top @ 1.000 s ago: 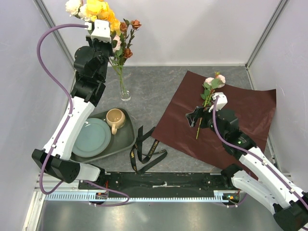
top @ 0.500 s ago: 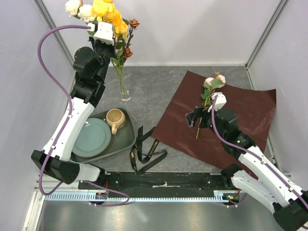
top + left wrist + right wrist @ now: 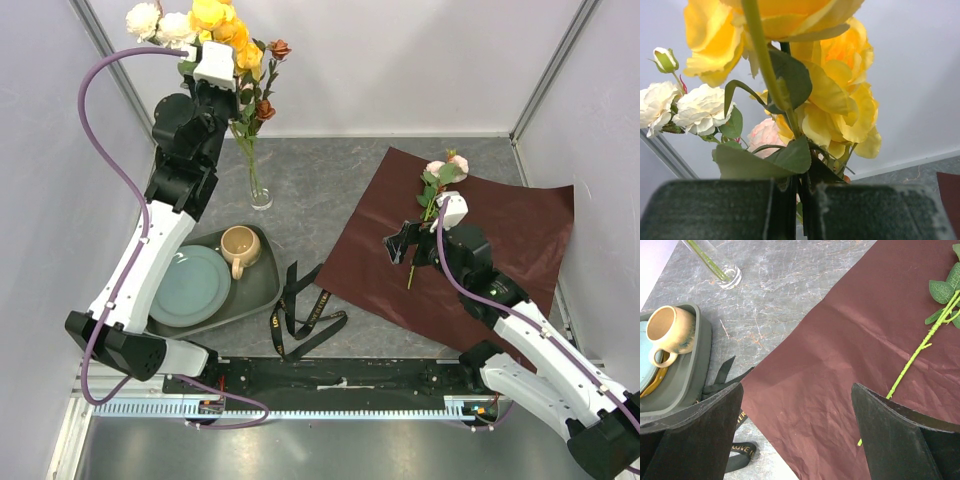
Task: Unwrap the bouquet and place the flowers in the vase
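Note:
The clear glass vase (image 3: 260, 194) stands on the grey table, also in the right wrist view as the vase (image 3: 720, 268) with green stems inside. Above it rise the flowers (image 3: 214, 18): yellow, white and rust roses. My left gripper (image 3: 230, 102) is shut on their stems; the left wrist view shows the left gripper (image 3: 800, 210) pinching dark stems under yellow roses (image 3: 832, 95). The maroon paper (image 3: 500, 235) lies flat with one pink rose (image 3: 441, 169) on it. My right gripper (image 3: 402, 245) hovers open over the paper; its stem (image 3: 920, 356) lies under the right gripper (image 3: 797, 435).
A grey tray (image 3: 262, 285) holds a tan mug (image 3: 239, 246) and a pale blue plate (image 3: 190, 286) at front left. The black ribbon (image 3: 303, 315) with gold lettering lies loose between tray and paper. White walls close in the back and both sides.
The left gripper has swayed slightly with the bunch, and the flower heads have shifted a little to the left. The right arm has hardly moved.

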`<state>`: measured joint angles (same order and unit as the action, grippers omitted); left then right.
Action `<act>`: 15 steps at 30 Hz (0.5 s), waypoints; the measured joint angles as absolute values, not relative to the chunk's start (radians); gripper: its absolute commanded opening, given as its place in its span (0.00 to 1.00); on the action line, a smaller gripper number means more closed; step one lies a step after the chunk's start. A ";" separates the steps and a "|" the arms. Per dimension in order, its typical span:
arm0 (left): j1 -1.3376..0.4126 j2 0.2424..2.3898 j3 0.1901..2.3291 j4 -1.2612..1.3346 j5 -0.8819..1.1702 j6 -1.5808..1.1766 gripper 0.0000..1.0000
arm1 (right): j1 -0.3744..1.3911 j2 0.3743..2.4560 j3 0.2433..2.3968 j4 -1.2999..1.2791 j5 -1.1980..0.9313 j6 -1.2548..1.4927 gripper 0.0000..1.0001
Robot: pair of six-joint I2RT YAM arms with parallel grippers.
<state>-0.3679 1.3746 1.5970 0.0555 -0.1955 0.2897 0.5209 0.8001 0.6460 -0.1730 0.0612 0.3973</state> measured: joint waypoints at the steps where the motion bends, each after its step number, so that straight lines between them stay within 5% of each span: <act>1: -0.368 1.378 1.606 0.052 -0.201 0.290 0.02 | 0.521 0.800 0.646 -0.173 0.061 0.397 0.96; 15: -0.368 1.414 1.622 -0.002 -0.227 0.290 0.02 | 0.521 0.813 0.646 -0.167 0.057 0.397 0.96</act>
<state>-0.3679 1.4143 1.6218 -0.0017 -0.2268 0.2897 0.5209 0.8131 0.6460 -0.1673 0.0570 0.3973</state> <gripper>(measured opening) 0.036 0.960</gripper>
